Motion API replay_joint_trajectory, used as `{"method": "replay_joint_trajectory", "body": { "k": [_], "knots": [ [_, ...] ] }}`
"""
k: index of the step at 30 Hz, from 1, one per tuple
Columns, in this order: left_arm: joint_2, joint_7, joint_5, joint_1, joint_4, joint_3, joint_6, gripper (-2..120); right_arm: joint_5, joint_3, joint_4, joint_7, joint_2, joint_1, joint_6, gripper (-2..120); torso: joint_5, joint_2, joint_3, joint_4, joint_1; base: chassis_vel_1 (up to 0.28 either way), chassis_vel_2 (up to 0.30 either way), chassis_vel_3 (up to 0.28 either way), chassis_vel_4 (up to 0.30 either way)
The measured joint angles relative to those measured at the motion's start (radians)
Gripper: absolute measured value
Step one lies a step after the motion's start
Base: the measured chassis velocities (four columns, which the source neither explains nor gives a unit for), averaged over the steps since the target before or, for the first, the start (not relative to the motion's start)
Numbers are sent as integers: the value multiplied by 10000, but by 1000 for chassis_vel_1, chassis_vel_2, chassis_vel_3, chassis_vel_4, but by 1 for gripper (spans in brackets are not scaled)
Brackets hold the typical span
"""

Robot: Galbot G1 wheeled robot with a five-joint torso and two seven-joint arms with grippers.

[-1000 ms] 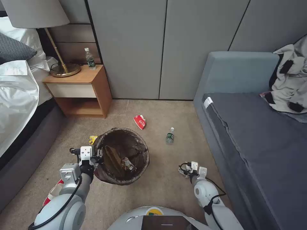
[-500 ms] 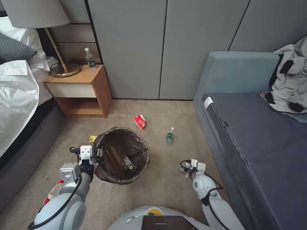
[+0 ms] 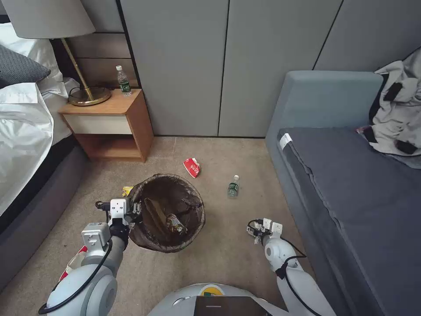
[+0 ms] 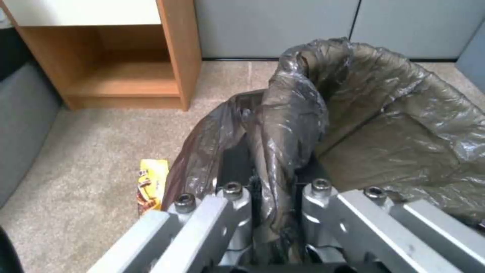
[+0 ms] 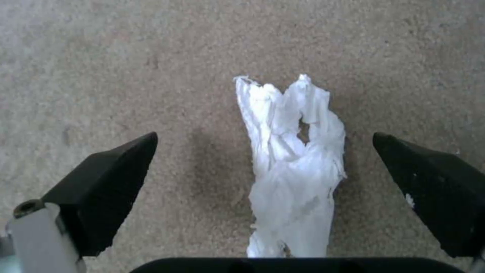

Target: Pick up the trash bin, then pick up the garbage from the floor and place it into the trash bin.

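Brown-black bag lines the trash bin (image 3: 166,213), gripped at its rim by the left gripper (image 4: 268,197); litter lies inside. The right gripper (image 5: 263,189) is spread wide around crumpled white paper (image 5: 290,167).

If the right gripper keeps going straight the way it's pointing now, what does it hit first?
Most likely the crumpled white paper on the carpet. The right gripper points down at the floor with its fingers open, and the paper lies between them. How much gap remains above it is unclear.
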Motion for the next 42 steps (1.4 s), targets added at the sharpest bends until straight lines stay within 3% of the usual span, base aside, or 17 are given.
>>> {"method": "replay_joint_trajectory", "body": {
  "k": [12,26,39,42],
  "knots": [
    [-29,2,1,17,0,-13,2,7,-76,-117,-446,-76,70,203,82,100,0,0,0,0,0,0,0,0,0],
    [-49,-1,20,13,0,4,1,7,162,-38,-534,-79,65,187,31,49,-8,1,-1,-5,0,0,0,0,0],
    [-36,0,-67,-29,0,-31,-5,7,106,-67,-562,-95,94,75,104,0,4,1,-1,4,0,0,0,0,0],
    [-36,0,-111,-60,0,-52,-4,7,-7,-86,-535,-95,92,44,134,0,5,0,-1,4,0,0,0,0,0]
  ]
}}
